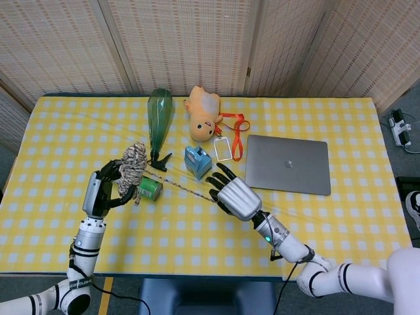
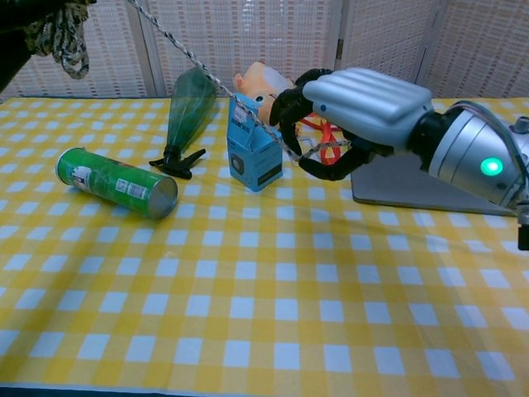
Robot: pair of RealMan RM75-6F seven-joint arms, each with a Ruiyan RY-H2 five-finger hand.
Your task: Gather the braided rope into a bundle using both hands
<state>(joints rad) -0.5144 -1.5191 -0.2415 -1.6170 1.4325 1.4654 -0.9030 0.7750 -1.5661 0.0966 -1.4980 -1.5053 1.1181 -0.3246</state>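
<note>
Left hand (image 1: 105, 189) grips the coiled braided rope (image 1: 133, 167) raised above the green can (image 1: 149, 188), near the table's (image 1: 65, 131) left edge. One strand runs taut to the right hand (image 1: 235, 195), whose curled fingers (image 2: 291, 103) pinch it just in front of the blue box (image 2: 253, 149). Laptop (image 1: 287, 164) lies right of that hand. Bare checkered cloth spans the near side.

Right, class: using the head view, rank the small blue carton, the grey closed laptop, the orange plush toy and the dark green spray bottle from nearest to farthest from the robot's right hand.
Measured from the right hand:
1. Small blue carton, just up-left of the hand.
2. Grey closed laptop, to its right.
3. Orange plush toy, towards the table's far edge.
4. Dark green spray bottle, far-left.
</note>
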